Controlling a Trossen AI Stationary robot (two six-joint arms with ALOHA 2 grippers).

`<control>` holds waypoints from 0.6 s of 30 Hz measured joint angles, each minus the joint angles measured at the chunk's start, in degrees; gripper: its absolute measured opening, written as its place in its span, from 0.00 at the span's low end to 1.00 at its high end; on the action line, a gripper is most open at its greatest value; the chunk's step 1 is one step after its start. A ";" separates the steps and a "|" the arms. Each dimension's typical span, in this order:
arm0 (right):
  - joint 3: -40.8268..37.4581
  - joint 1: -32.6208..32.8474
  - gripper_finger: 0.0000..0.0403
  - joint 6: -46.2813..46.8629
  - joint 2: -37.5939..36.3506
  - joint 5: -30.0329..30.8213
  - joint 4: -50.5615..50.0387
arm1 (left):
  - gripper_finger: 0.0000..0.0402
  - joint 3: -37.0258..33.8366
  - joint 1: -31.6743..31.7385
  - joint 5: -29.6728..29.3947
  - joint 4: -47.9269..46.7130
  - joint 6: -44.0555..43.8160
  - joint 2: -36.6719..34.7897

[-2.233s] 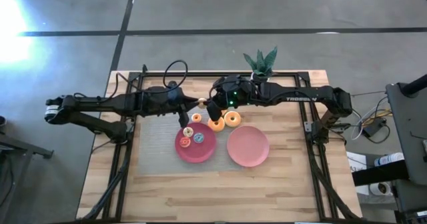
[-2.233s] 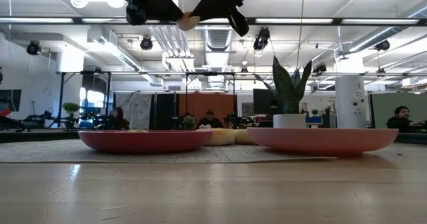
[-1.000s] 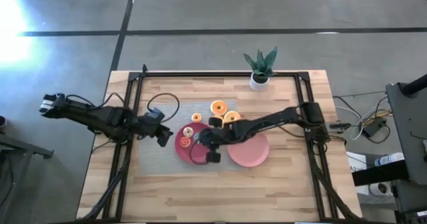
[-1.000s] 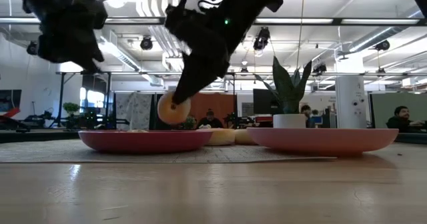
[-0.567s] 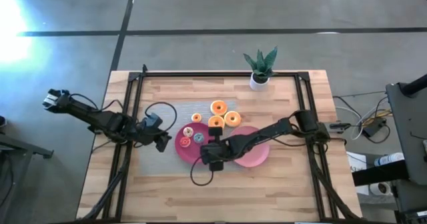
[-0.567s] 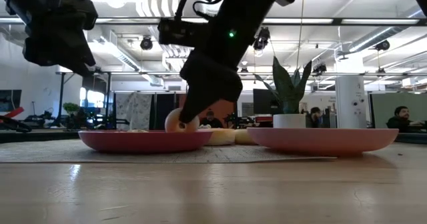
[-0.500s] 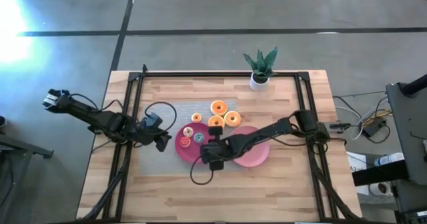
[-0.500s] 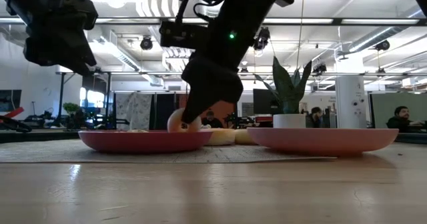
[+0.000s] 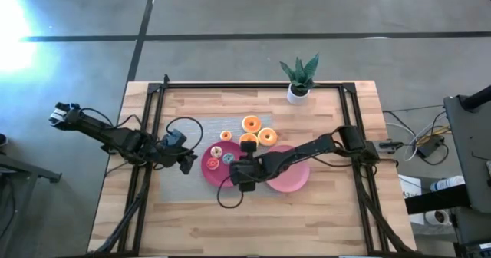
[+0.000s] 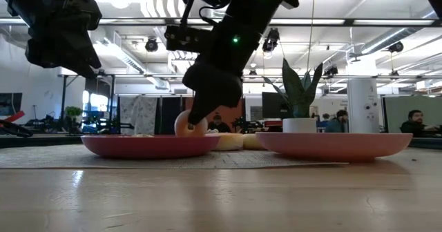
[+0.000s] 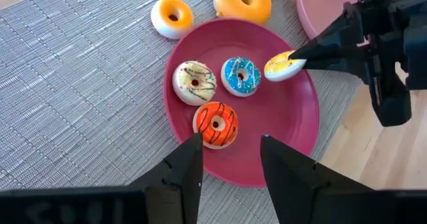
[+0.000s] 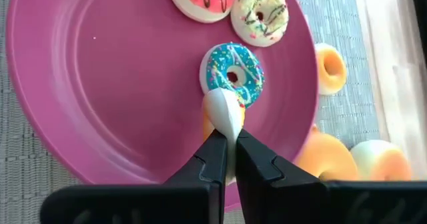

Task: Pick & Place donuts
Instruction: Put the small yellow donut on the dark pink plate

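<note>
**A:** What sits on the wooden desk point(image 9: 322, 204), and where is there room?

**B:** A grey woven mat point(image 9: 178, 147) covers the middle-left. On it lies a round magenta plate point(image 9: 219, 175), and a little to its right is a round pale pink plate point(image 9: 295, 180). The pink plate's visible part is bare. The magenta plate holds three small toy donuts near its far-left rim: one red-iced point(image 11: 215, 125), one whitish with dark stripes point(image 11: 194, 83), one blue-iced point(image 11: 240, 76). Its near half is open. Three larger orange-tan donuts point(image 9: 251, 124) lie on the mat just beyond the plates. A small potted plant in a white pot point(image 9: 298, 77) stands at the far edge, right of centre. The desk's near strip is free.

**A:** And the arms?

**B:** The right gripper point(image 12: 225, 147) is low over the magenta plate's right side, fingers clenched on a small yellow-iced donut point(image 11: 284, 66), which hangs on edge just beside the blue one. In the low view that donut point(image 10: 189, 124) shows right at the plate's rim line. The left gripper point(image 11: 227, 161) hovers off the plate's left edge, fingers parted, grasping nothing.

**A:** What has changed?

**B:** Two seconds ago both arms were high over the far edge, with the donut up between them. A second ago the right arm had swung over the plates, the donut above the rim. Now it is lower, and the left arm has pulled back to the left edge.
</note>
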 joint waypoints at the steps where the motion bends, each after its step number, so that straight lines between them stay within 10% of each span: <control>1: 0.00 -0.14 0.03 0.43 0.09 -0.22 0.01 | 0.31 0.00 0.00 -0.04 0.00 0.01 0.00; 18: 2.40 -0.02 0.06 3.34 2.42 -8.82 -0.35 | 0.31 0.00 0.00 -0.23 -0.02 0.75 0.00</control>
